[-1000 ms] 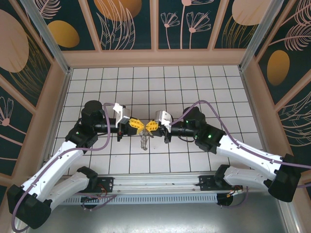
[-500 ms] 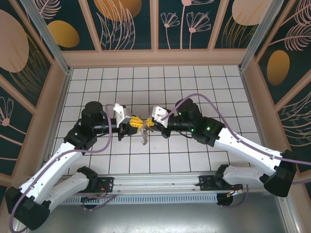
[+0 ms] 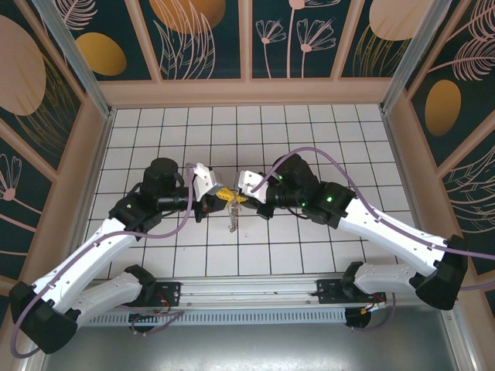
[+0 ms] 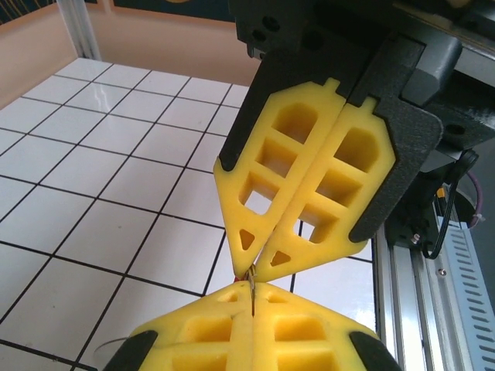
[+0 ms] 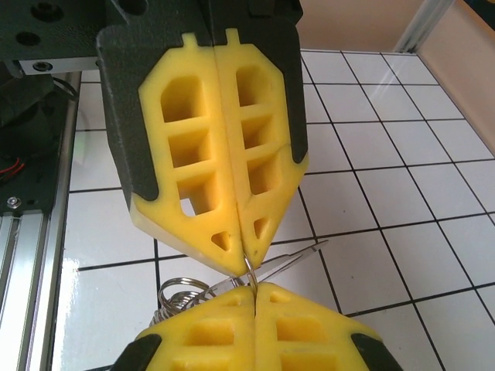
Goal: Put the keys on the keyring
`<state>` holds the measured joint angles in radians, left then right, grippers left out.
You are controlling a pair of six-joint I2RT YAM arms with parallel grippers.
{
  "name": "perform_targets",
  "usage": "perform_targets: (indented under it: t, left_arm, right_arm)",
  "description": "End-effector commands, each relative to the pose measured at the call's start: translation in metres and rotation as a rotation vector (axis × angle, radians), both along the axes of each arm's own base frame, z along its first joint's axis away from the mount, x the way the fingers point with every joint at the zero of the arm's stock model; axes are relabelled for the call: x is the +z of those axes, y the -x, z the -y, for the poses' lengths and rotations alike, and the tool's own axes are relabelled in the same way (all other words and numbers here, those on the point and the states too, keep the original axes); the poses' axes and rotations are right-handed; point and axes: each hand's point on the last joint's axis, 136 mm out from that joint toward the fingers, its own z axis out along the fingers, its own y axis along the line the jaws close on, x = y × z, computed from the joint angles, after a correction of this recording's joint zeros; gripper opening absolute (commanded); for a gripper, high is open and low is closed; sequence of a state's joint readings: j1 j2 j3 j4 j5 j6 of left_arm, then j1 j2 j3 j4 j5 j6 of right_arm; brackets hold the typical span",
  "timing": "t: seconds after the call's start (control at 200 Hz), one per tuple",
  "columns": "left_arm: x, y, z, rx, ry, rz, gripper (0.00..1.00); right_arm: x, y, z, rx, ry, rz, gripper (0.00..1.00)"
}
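Note:
Over the middle of the tiled table my left gripper and right gripper meet tip to tip. Both are shut on one thin silver wire ring of the keyring. That wire runs between the two pairs of yellow fingers. The keyring's silver cluster dangles below the tips, and its coiled rings show in the right wrist view. A thin silver blade, likely of the keys, sticks out to the right. A red speck sits beside the pinch. The key's head is hidden.
The white tiled table is walled by patterned panels on three sides. A metal rail with the arm bases runs along the near edge. Cables loop over both arms.
The right wrist has swung left and the left wrist right and slightly away. The fingertips stay together with the cluster hanging beneath.

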<state>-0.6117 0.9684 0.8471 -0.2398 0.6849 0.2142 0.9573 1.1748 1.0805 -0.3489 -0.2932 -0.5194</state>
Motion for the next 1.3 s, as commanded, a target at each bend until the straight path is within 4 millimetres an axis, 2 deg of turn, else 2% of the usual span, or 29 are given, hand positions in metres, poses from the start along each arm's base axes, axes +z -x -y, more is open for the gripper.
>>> perform_targets:
  t: [0.0,0.085,0.13,0.3,0.42,0.561,0.721,0.896,1.091,1.161,1.296]
  left_arm:
    - [-0.002,-0.007,0.000,0.038,-0.044,0.002,0.06]
    - [-0.004,-0.006,0.002,0.031,-0.050,0.001,0.05]
    - [-0.003,-0.005,0.003,0.024,-0.048,0.003,0.00]
    - [0.003,-0.001,0.005,0.009,-0.013,0.015,0.00]
    - [0.019,0.008,0.008,-0.030,0.066,0.039,0.00]
    - [0.041,0.019,0.012,-0.100,0.154,0.062,0.00]
    - [0.066,0.033,0.010,-0.154,0.228,0.111,0.00]
    - [0.078,0.043,0.007,-0.180,0.257,0.141,0.00]
    - [0.086,0.049,0.005,-0.202,0.292,0.165,0.00]
    - [0.087,0.050,0.005,-0.207,0.294,0.169,0.00]
    - [0.081,0.047,0.007,-0.207,0.277,0.158,0.00]
  right_arm:
    - [0.030,0.007,-0.007,0.054,-0.065,0.042,0.00]
    - [0.037,0.010,-0.010,0.076,-0.081,0.046,0.00]
    - [0.037,0.010,-0.011,0.079,-0.080,0.048,0.00]
    - [0.036,0.011,-0.011,0.076,-0.088,0.034,0.00]
    - [0.033,0.013,-0.008,0.062,-0.108,0.016,0.00]
    - [0.033,0.019,-0.006,0.068,-0.137,-0.017,0.11]
    - [0.042,0.027,-0.002,0.082,-0.189,-0.022,0.13]
    - [0.053,0.037,0.000,0.123,-0.261,-0.014,0.15]
    - [0.061,0.046,-0.001,0.172,-0.304,-0.039,0.22]
    - [0.062,0.047,-0.001,0.177,-0.310,-0.036,0.20]
    - [0.069,0.046,0.002,0.168,-0.338,-0.004,0.05]
